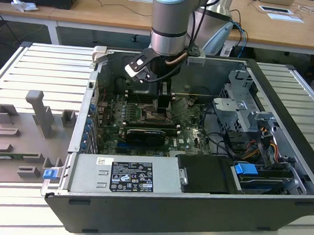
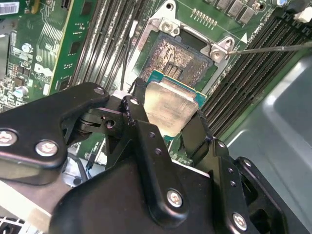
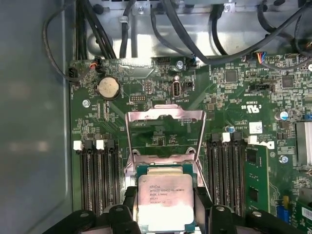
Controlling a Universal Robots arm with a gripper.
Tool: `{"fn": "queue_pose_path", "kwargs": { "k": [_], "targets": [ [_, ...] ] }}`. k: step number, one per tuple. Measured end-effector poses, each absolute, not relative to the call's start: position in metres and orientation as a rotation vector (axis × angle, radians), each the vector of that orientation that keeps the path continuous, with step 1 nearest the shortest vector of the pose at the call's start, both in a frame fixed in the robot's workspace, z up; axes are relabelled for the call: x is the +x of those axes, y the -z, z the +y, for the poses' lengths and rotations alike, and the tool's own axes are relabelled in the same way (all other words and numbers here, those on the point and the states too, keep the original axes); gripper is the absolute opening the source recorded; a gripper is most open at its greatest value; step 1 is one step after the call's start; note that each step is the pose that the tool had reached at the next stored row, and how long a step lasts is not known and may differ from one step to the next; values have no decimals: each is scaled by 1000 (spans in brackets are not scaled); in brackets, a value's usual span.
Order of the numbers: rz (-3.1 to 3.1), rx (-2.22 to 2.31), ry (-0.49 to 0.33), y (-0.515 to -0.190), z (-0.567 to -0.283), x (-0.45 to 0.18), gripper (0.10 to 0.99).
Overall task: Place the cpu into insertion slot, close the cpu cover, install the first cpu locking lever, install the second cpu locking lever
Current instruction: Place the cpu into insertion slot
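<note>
My gripper (image 2: pixel 165 116) is shut on the cpu (image 2: pixel 171 108), a flat square chip with a dull silver top, its black fingers (image 2: pixel 139 114) clamping two opposite edges. The cpu (image 3: pixel 165 202) hangs just short of the insertion slot (image 2: pixel 176 57), whose dark contact field lies uncovered inside its metal rim. The cpu cover (image 3: pixel 165 116), a thin silver frame, stands swung up and open behind the slot. A thin locking lever (image 2: pixel 273 48) sticks out past the slot's corner. In the exterior view the gripper (image 1: pixel 163 104) reaches down into the open computer case over the motherboard.
Long black memory slots (image 3: pixel 95 175) flank the socket on both sides. Cables (image 3: pixel 195 44) run along the case wall. The case holds a power supply (image 1: pixel 124 177) at the front and a drive cage (image 1: pixel 243 109) at the exterior view's right. A grey fixture tray (image 1: pixel 22 141) lies outside.
</note>
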State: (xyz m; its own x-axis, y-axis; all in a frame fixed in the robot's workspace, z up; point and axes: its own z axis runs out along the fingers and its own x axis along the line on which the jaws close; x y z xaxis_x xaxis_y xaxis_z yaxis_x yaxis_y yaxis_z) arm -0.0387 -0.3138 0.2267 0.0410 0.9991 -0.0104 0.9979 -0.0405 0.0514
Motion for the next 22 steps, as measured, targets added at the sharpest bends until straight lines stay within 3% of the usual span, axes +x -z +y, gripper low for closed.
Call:
{"fn": "queue_pose_path", "kwargs": {
  "k": [22],
  "targets": [
    [2154,2225,-43,-199,-317,-53,545]
  ]
}}
